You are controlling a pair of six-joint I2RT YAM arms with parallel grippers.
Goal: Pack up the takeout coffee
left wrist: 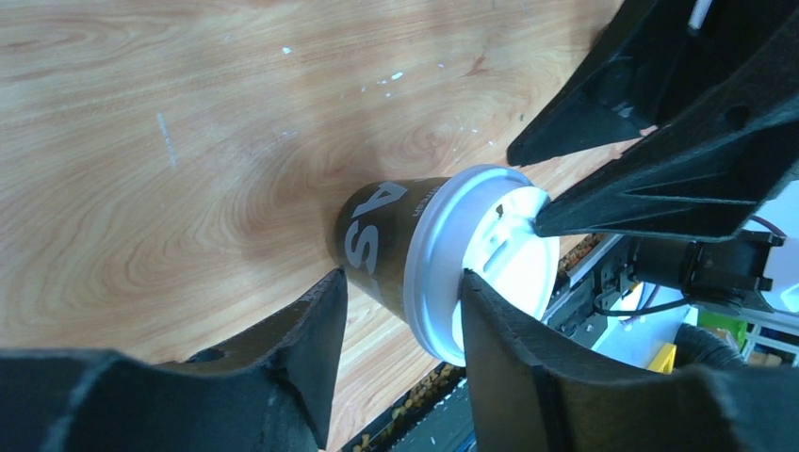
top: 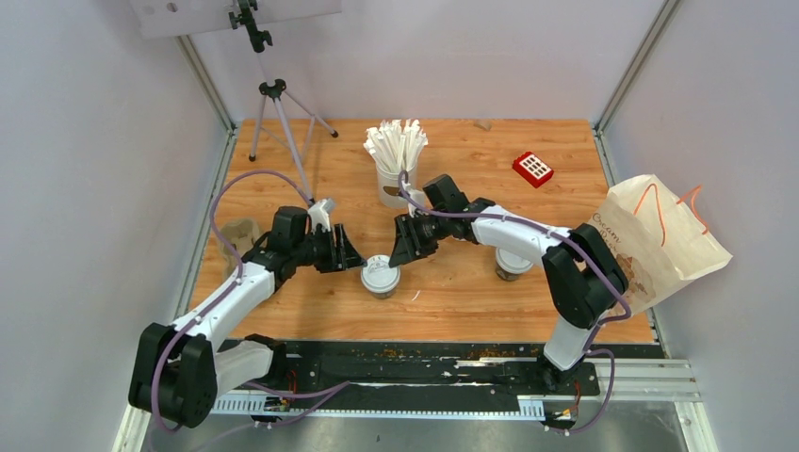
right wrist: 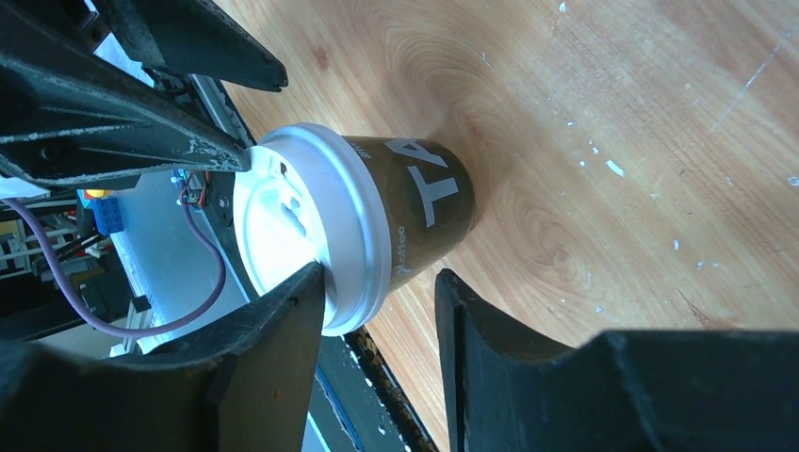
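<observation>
One lidded cup (top: 380, 276) was seen upright near the front middle of the table (top: 452, 306), between the two grippers. The left gripper (top: 354, 260) was held at its left side and the right gripper (top: 397, 254) at its right. In each wrist view the fingers were parted, one tip by the lid's rim and the other by the brown wall. Neither was clamped on the cup. The second cup (top: 512, 266) was stood further right, partly hidden under the right arm (top: 528, 235), near the bag (top: 660, 235).
</observation>
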